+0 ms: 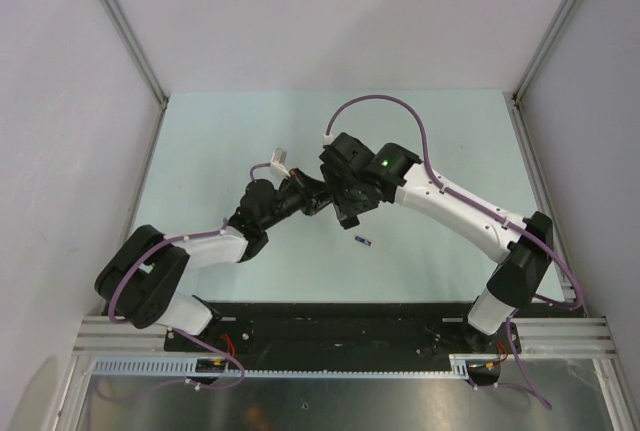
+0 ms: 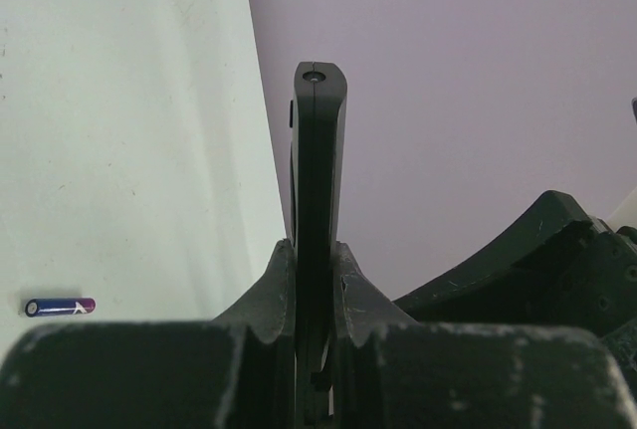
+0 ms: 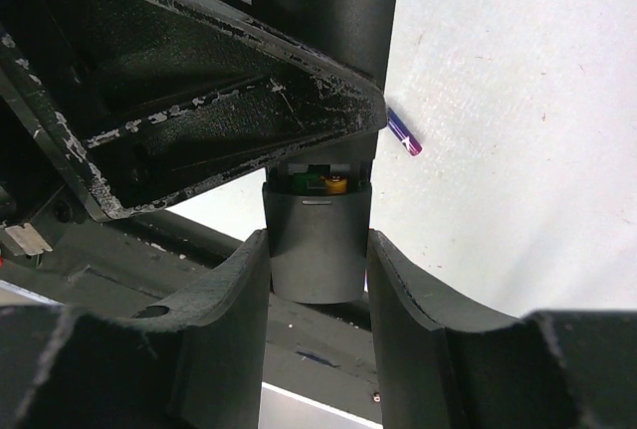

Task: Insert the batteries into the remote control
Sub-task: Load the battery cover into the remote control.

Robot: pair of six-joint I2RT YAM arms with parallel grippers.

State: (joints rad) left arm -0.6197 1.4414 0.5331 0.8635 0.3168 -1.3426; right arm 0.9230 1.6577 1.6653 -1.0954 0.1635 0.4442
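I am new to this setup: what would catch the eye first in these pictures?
Above the middle of the table, the left hand and the right hand both clamp the black remote control. A blue-purple battery lies loose on the table just beside them.

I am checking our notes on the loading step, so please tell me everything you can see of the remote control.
The remote control is a slim black bar, plastic by its look, with a seam along its narrow edge and a small hole at its free end. The left gripper is shut on its flat faces. At the opposite end the right gripper clasps both sides. There a cover seems partly slid over the recess, where a green battery and a gold-coloured tip show.
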